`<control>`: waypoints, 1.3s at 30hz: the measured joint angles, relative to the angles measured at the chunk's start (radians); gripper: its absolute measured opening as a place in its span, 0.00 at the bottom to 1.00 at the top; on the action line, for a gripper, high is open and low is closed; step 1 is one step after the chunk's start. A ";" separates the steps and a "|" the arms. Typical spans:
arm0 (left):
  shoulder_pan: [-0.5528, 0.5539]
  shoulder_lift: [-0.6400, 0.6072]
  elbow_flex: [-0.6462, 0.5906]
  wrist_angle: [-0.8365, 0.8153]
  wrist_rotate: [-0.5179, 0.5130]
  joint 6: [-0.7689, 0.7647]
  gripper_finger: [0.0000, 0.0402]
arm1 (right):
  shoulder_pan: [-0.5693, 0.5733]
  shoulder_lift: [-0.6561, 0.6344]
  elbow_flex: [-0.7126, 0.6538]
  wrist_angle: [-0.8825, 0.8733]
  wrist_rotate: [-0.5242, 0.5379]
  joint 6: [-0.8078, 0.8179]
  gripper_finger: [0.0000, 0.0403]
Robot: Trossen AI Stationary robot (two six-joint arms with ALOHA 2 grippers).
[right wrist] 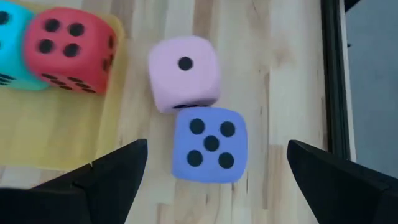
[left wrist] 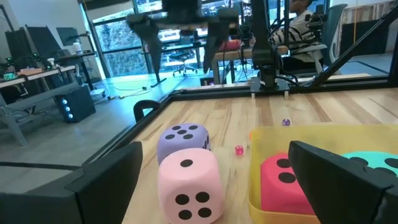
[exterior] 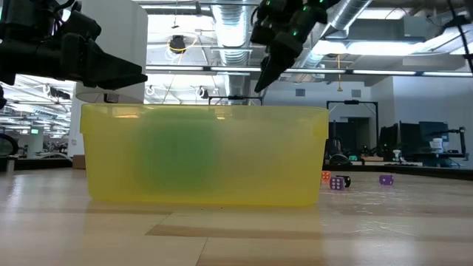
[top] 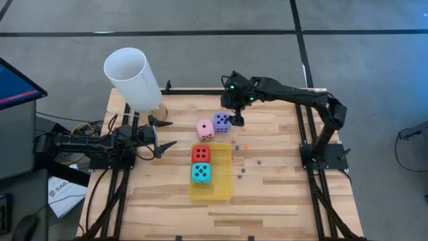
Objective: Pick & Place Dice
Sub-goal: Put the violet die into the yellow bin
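The red die (top: pixel 200 154) and the cyan die (top: pixel 201 173) sit in the yellow tray (top: pixel 223 191). The pink die (top: pixel 205 130) and the purple die (top: pixel 222 122) rest side by side on the table just beyond the tray. My right gripper (top: pixel 235 115) hovers open above the purple die (right wrist: pixel 209 144), one finger on each side of it in the right wrist view, touching nothing. My left gripper (top: pixel 164 134) is open and empty, left of the pink die (left wrist: pixel 189 185). Tiny coloured dice (top: pixel 245 146) lie right of the tray.
A white cylinder (top: pixel 132 77) stands at the table's far left corner, just beyond my left arm. The tiny dice (exterior: pixel 337 182) are scattered over the table right of the tray. The strip of table nearer than the tray is bare wood (top: pixel 267 207).
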 joint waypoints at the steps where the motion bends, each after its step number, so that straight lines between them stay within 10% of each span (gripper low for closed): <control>1: 0.000 0.000 0.000 0.000 0.000 0.000 0.98 | 0.000 -0.014 -0.002 -0.001 0.000 0.000 0.95; 14: 0.000 0.000 0.000 0.000 0.000 0.000 0.98 | -0.009 -0.102 -0.365 0.403 0.002 0.079 0.95; 39: 0.000 0.000 0.000 0.000 0.000 -0.001 0.98 | -0.011 -0.102 -0.331 0.435 0.002 0.004 0.95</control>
